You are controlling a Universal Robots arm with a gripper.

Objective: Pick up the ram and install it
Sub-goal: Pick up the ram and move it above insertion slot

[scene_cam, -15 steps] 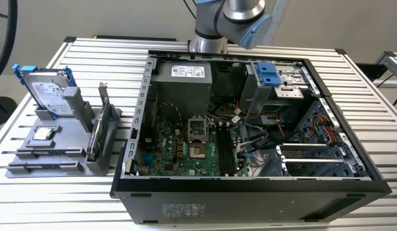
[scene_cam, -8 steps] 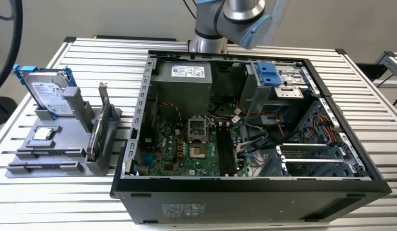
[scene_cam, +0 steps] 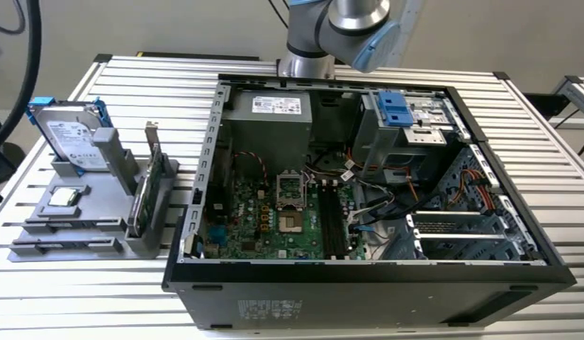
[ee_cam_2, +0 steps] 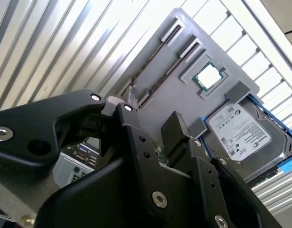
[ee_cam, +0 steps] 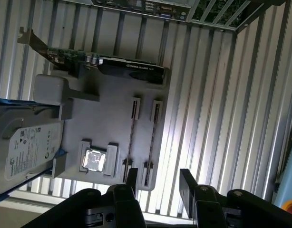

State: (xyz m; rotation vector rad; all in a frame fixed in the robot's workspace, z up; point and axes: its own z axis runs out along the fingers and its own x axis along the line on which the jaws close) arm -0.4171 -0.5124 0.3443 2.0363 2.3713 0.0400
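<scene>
**rigwatch:** Two thin dark sticks (ee_cam: 131,137) stood edge-on in the holder (ee_cam: 112,118), side by side. I took the ram (ee_cam: 151,137) to be the one farther from the chip (ee_cam: 94,160), because the gripper (ee_cam: 158,173) hung over that end of the holder. Its fingers (ee_cam: 186,180) were spread apart with nothing between them. So my read was approach step, pick not yet made.

**boardnerd:** Agreed. What did a grab call for, you reckon?

**rigwatch:** Fingers squared across the thin edge, straddling one stick alone. The neighbour sat just beside it, so there was little slack on that side. The other side was bare table (ee_cam: 208,95), so plenty of room. The drive (ee_cam: 27,142) stood well apart from the sticks, but the card stood close by one end of them.

**boardnerd:** And the install end?

**rigwatch:** The case (scene_cam: 368,283) lay open toward the exterior view's right of the holder, with its wall between them, so I figured the ram had to clear that rim. The board's memory slots (scene_cam: 332,219) looked free, but loose cables (scene_cam: 368,205) crowded one side.
</scene>
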